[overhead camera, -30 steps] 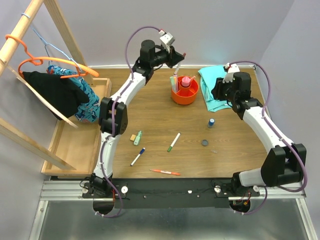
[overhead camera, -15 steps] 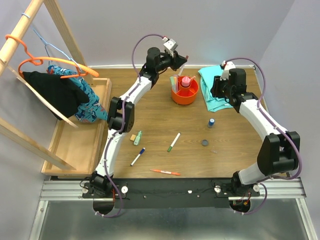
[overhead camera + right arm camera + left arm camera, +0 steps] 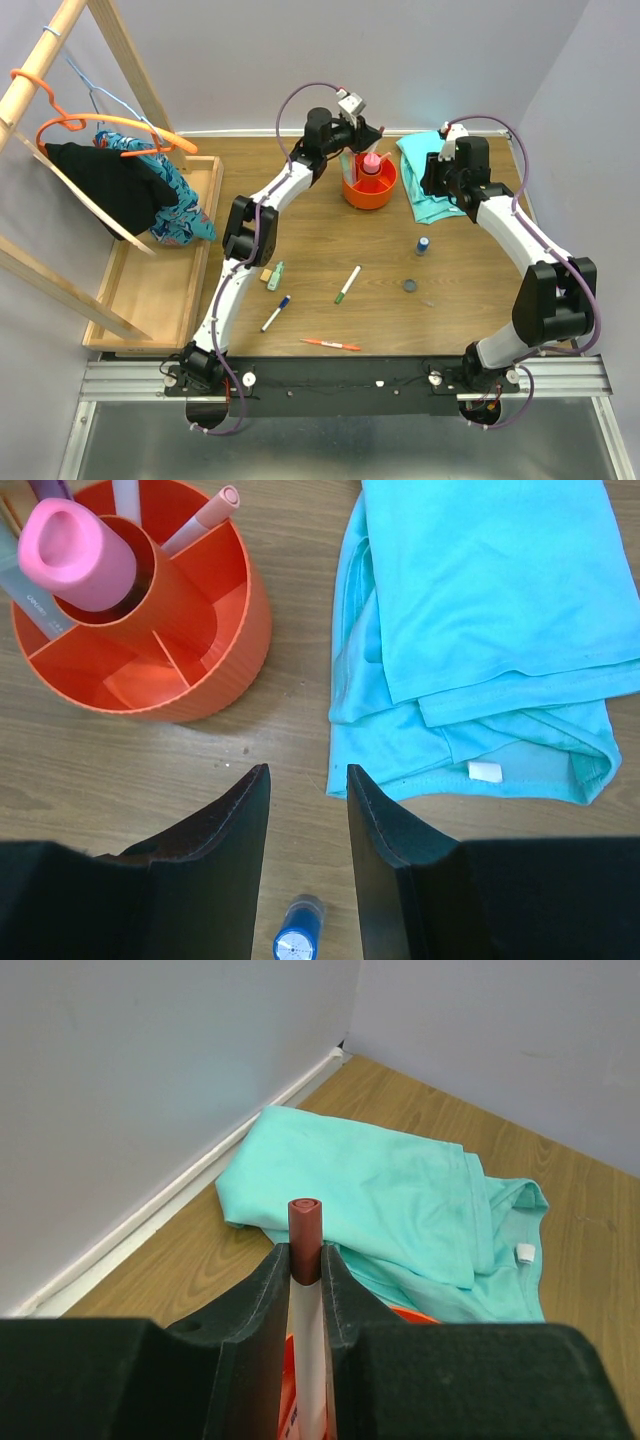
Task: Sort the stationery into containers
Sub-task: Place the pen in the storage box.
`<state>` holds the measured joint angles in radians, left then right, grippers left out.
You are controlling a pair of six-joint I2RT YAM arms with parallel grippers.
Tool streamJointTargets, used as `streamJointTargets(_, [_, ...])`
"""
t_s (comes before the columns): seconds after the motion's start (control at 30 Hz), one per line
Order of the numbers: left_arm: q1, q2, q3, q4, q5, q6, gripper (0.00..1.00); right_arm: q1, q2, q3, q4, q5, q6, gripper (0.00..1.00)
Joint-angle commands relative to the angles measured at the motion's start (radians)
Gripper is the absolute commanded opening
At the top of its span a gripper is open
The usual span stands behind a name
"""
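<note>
The orange tub [image 3: 369, 187] stands at the back middle of the table, with the pink glue bottle [image 3: 372, 163] in its central cup and several markers in its compartments. My left gripper [image 3: 362, 131] hovers over the tub's far left rim, shut on a white marker with a dark red cap [image 3: 305, 1222]. My right gripper [image 3: 308, 780] is open and empty, above bare table between the tub [image 3: 200, 670] and the teal cloth [image 3: 480, 600]. The blue-capped bottle [image 3: 423, 245] stands below it. A dark disc [image 3: 409, 285], green-capped marker [image 3: 348, 283], blue-capped pen [image 3: 275, 313], red pen [image 3: 331, 344], green highlighter [image 3: 275, 275] and tan eraser [image 3: 265, 274] lie on the table.
A wooden tray [image 3: 150, 290] lies along the left edge under a wooden rack with hangers and clothes [image 3: 130, 180]. The wall runs close behind the tub and cloth.
My left arm has lowered the red-capped marker above the tub's rim. My right arm shifted slightly at first, then held still.
</note>
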<state>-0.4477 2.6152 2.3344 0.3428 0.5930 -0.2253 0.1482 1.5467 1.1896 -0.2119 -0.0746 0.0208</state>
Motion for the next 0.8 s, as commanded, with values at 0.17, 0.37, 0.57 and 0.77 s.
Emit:
streamJointTargets(0.17, [0.017,-0.021,-0.043,0.01,0.01,0.027,0.25,-0.009,0.004,0.002,0.008,0.009,-0.013,0.45])
streamJointTargets(0.37, [0.026,-0.052,-0.099,-0.007,0.047,0.034,0.25,-0.009,-0.005,-0.013,0.025,0.004,-0.01,0.45])
streamJointTargets(0.57, [0.026,-0.073,-0.112,0.004,0.034,0.038,0.31,-0.009,-0.022,-0.028,0.031,-0.002,-0.005,0.45])
streamJointTargets(0.77, [0.027,-0.104,-0.115,-0.014,0.039,0.067,0.44,-0.009,-0.045,-0.047,0.048,-0.004,-0.007,0.45])
